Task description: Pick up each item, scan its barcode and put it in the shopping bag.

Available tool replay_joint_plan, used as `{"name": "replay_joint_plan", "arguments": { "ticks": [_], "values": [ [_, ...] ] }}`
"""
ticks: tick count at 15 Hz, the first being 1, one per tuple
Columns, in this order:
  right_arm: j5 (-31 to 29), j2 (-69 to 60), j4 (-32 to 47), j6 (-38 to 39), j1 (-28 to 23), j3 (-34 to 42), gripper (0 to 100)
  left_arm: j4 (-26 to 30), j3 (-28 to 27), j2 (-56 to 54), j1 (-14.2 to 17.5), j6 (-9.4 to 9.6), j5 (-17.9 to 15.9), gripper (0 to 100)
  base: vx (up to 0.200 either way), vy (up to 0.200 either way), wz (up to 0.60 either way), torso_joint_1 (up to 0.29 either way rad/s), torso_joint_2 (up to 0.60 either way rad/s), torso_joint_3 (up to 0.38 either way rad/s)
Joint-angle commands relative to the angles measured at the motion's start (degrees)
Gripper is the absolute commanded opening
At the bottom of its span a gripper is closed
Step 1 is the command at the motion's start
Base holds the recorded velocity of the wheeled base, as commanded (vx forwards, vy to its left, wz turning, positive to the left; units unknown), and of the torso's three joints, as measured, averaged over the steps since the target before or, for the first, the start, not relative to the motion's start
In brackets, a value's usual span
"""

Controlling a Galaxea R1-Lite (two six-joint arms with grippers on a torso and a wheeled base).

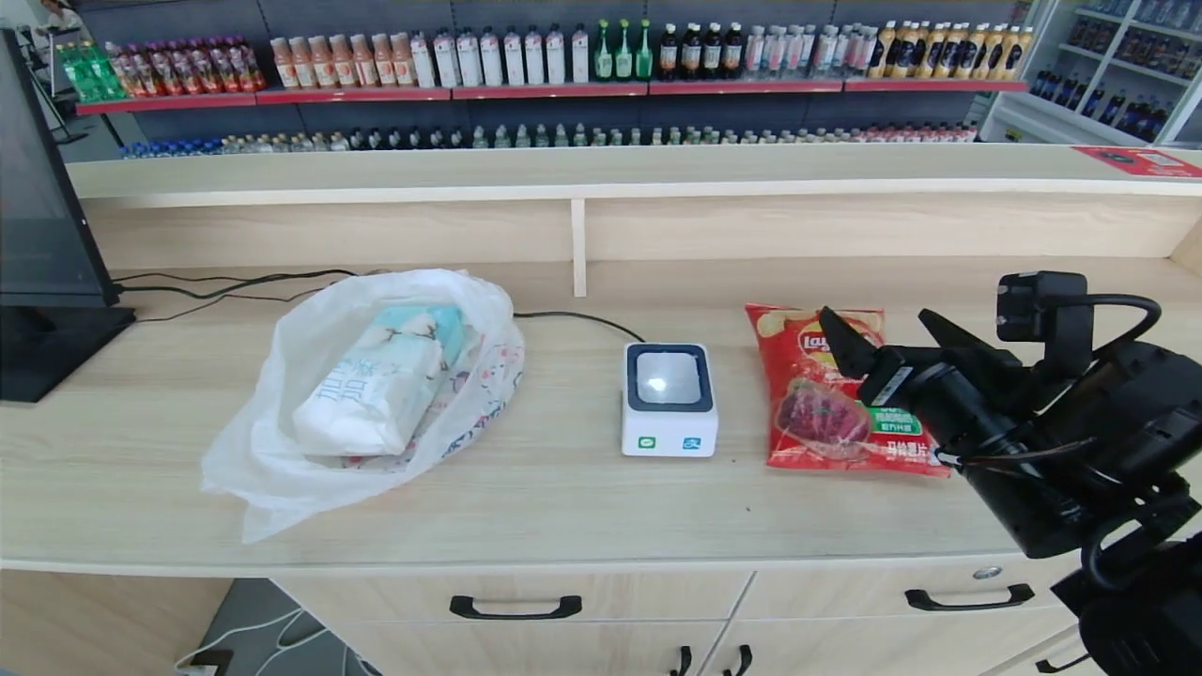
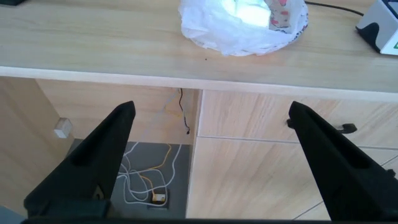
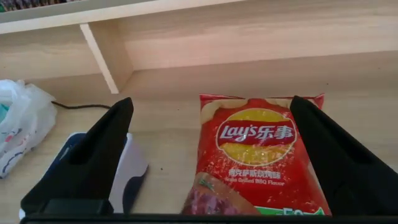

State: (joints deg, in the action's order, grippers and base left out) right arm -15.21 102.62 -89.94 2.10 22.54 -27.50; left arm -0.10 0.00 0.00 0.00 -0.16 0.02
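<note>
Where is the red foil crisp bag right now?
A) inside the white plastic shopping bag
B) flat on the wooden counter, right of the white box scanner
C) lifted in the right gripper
B: the red foil crisp bag lies flat on the wooden counter right of the white box scanner, and the right gripper hangs open over it, gripping nothing.

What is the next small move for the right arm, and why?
Probably lower the open right gripper onto the chip bag and close on it. It lies flat on the counter beside the scanner, ungripped, framed between the fingers in the right wrist view; the tissue pack already sits in the shopping bag.
</note>
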Motion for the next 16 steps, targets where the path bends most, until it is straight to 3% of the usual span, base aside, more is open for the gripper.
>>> {"name": "replay_joint_plan", "arguments": {
  "ticks": [1,6,10,13,16],
  "values": [
    [0.0,-0.1,-0.1,0.0,0.1,0.7,100,0.0,0.0,0.0,0.0,-0.02,0.0,100,0.0,-0.2,0.0,-0.002,0.0,-0.002],
    [0.0,0.2,-0.1,0.0,2.5,2.5,100,0.0,0.0,0.1,0.0,0.07,0.0,100,0.0,-0.2,0.0,0.006,0.0,0.004],
    [-0.2,0.4,-0.1,-0.1,9.5,3.7,100,0.0,0.0,0.0,0.0,0.07,0.0,100,0.0,0.0,0.0,0.0,0.0,0.0],
    [-0.2,-2.4,-0.1,1.2,16.0,12.7,100,0.0,0.0,0.1,0.0,0.07,0.1,100,0.0,0.0,0.0,0.0,0.0,0.0],
    [-0.3,-3.0,-0.1,1.2,17.3,7.5,100,0.0,0.0,0.1,0.0,0.07,0.1,100,0.0,0.0,0.0,0.0,0.0,0.0]
  ]
}}
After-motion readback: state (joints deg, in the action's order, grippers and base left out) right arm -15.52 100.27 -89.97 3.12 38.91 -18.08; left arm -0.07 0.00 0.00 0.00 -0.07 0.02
